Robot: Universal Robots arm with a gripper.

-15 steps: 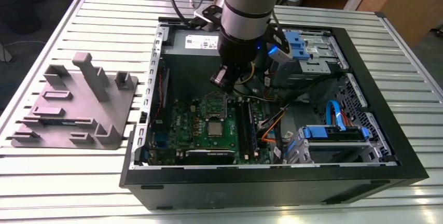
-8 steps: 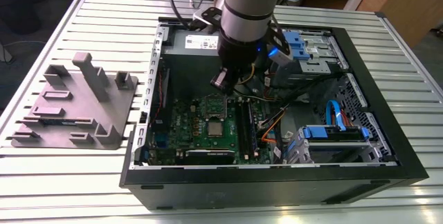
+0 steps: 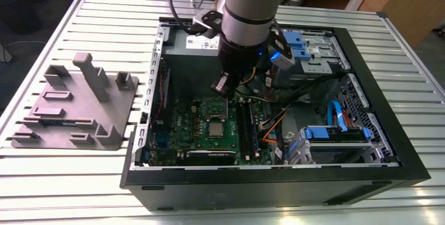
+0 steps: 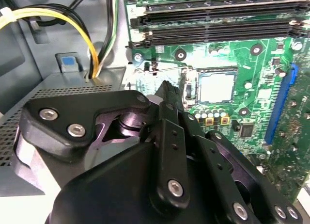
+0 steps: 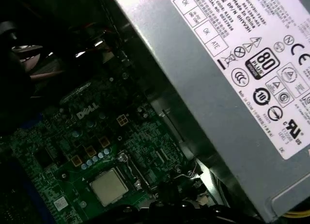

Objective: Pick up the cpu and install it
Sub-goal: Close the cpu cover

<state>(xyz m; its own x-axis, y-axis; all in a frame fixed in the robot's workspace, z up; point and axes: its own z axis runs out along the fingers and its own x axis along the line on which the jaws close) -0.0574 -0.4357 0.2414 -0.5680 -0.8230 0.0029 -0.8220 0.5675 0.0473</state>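
open room lies straight above the cpu [image 3: 217, 129] in its socket. the case wall [image 3: 154, 79] bounds the exterior view's left, memory slots [image 3: 247, 128] and loose cables [image 3: 276, 125] crowd its right, and the power supply box [image 5: 208, 88] stands close on the far side.

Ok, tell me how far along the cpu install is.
Done, by the look of it: the cpu lies flat in its socket on the motherboard inside the open case. In hand: the end effector hangs above the board beside the socket, apart from the cpu. Left: the socket is still to be latched.
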